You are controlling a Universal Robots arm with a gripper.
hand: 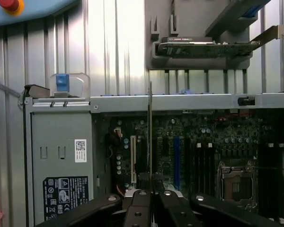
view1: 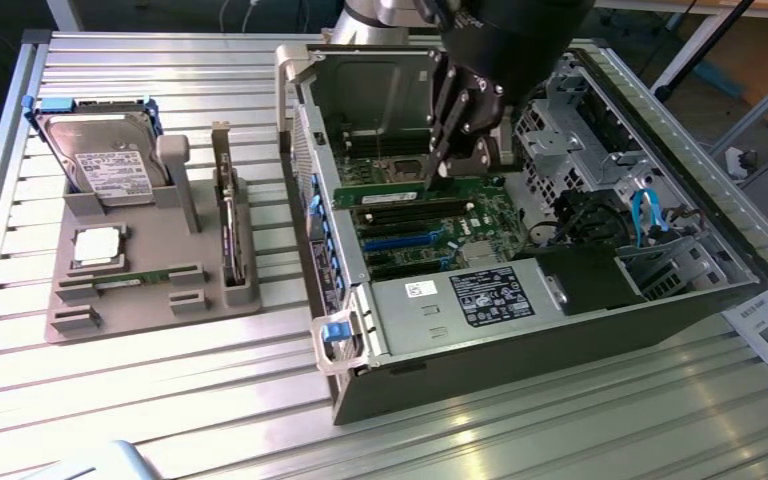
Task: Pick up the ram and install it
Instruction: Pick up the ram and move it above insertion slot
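Gripping the ram (view1: 381, 197), the gripper (view1: 440, 172) hung inside the open computer case (view1: 704, 290) with its fingers clenched on the thin green stick. The stick, with its white label facing outward, reached from the fingers toward the exterior view's left. It was held low over the green motherboard (view1: 471, 225), near the long slots. I could not tell whether it touched them.

In the wrist view the ram (hand: 150, 142) showed edge-on as a narrow line running out from the gripper (hand: 151, 191) across the motherboard (hand: 199, 142). The square processor socket (hand: 235, 182) lay well to one side of it.

The case lay on its side on the slatted metal table (view1: 157, 400), toward the edge at the exterior view's right. Its power supply (view1: 464, 300) sat at the near end.

Near the table's opposite edge stood a grey holder (view1: 157, 290). It carried a hard drive (view1: 104, 160) propped at its far end, a silver processor chip (view1: 97, 247) lying flat, and a dark expansion card (view1: 231, 240) standing on edge in a slot along the side nearest the case.
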